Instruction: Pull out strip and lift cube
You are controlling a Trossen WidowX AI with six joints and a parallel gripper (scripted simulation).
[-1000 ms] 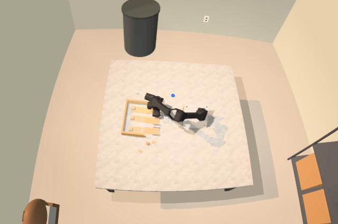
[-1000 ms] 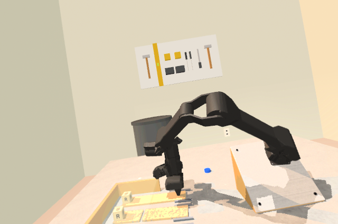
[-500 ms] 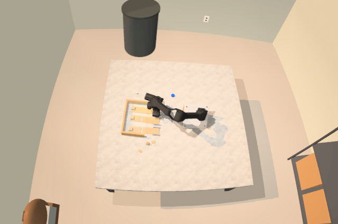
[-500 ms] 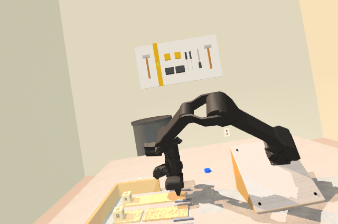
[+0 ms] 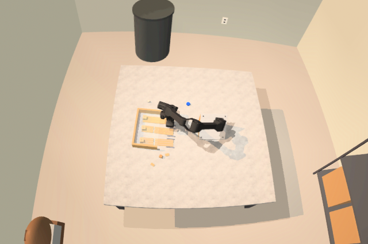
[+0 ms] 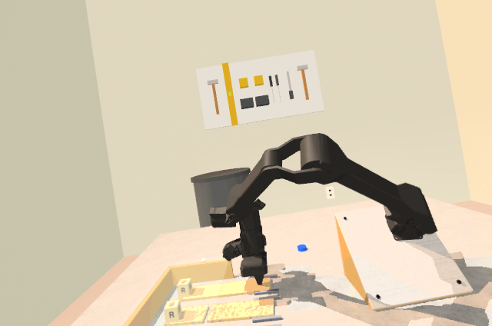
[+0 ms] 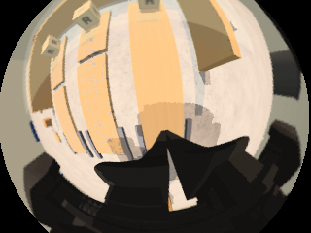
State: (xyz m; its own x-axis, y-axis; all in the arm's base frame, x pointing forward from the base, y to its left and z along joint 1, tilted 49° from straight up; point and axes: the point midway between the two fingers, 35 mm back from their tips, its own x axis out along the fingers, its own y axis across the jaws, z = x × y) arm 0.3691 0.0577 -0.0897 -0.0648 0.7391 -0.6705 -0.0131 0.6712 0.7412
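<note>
A one-piece strip [image 5: 154, 119] [image 6: 222, 289] [image 7: 155, 63] carries an R cube [image 5: 145, 117] [image 6: 184, 287] [image 7: 149, 4] at its far end. The middle strip [image 5: 164, 130] [image 6: 241, 310] [image 7: 94, 78] has a gap across it; its R cube [image 5: 144, 128] [image 6: 171, 310] [image 7: 86, 16] sits beyond the gap. The third strip [image 5: 164, 142] [image 7: 68, 112] is also split, with a cube [image 5: 141, 140] [image 7: 51, 46] beyond its gap. My gripper [image 6: 259, 281] [image 7: 164, 133] is shut and empty, pointing down at the near end of the one-piece strip. I cannot tell whether the tips touch it.
A wooden wall [image 5: 135, 128] [image 6: 206, 268] [image 7: 206, 39] surrounds the cube ends. Thin grey rails [image 6: 267, 319] flank the strips' near ends. A blue disc [image 5: 188, 103] [image 6: 301, 247] and small orange pieces [image 5: 160, 156] lie outside. My arm stands on a sloped base [image 5: 212, 116] [image 6: 381, 251].
</note>
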